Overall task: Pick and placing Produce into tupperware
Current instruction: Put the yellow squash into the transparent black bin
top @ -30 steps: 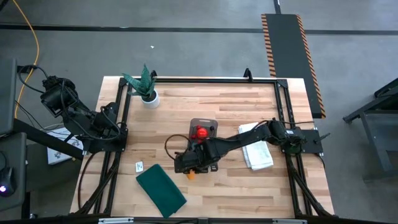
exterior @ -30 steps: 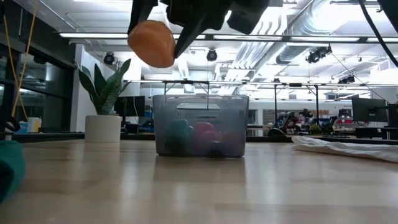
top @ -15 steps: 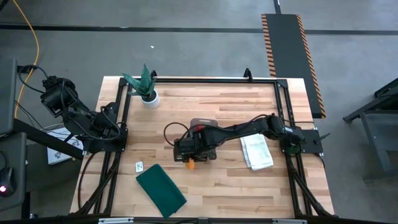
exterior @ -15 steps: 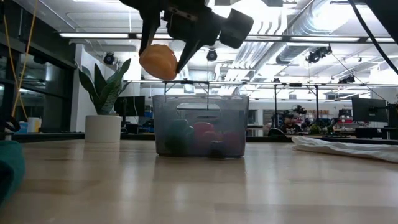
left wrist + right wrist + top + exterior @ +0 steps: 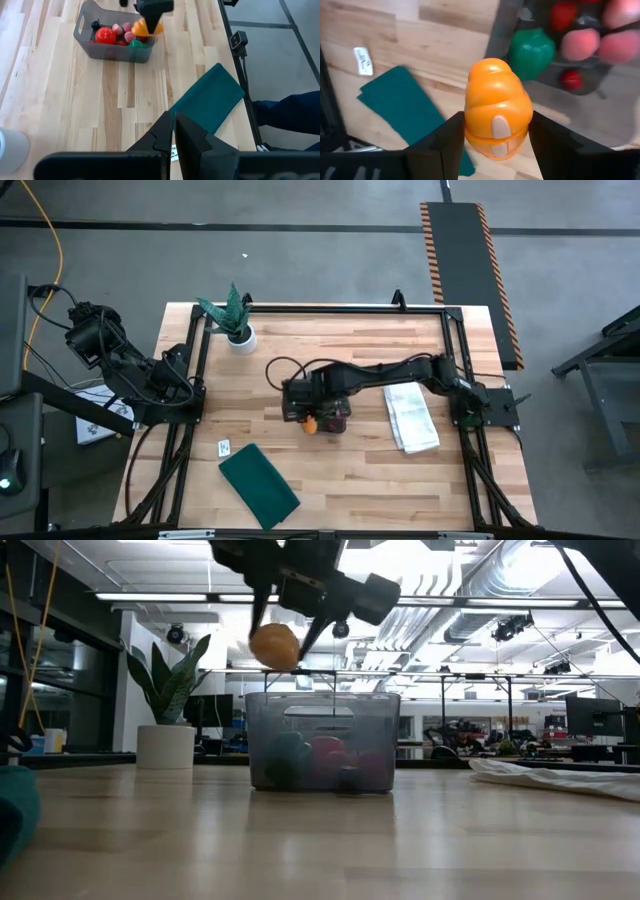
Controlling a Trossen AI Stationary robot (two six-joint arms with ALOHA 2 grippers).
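My right gripper (image 5: pixel 311 420) hangs over the middle of the table, shut on an orange toy vegetable (image 5: pixel 497 107). In the low view the orange piece (image 5: pixel 274 645) hangs just above the left end of the tupperware's rim. The tupperware (image 5: pixel 320 750), clear and grey-tinted, stands on the table. It holds a red ball (image 5: pixel 105 35), a green piece (image 5: pixel 531 47) and small pink and red pieces. My left gripper (image 5: pixel 172 127) is shut and empty, held high off the table's left side. My right gripper pinches the orange piece by its two opposite sides (image 5: pixel 470 117) between its two fingers (image 5: pixel 447 142). The fingers come from above, pointing steeply down. The piece is lifted clear, above the tupperware's near left corner.
A potted spiky plant (image 5: pixel 235 320) stands at the far left corner. A dark green cloth (image 5: pixel 258 485) lies near the front edge, a small white label (image 5: pixel 224 447) beside it. A folded white cloth (image 5: pixel 412 420) lies to the right of the tupperware.
My right gripper has carried the orange piece toward the table's far edge, from in front of the tupperware to above its near left rim. The piece has stayed in the same hold and clear of the table.
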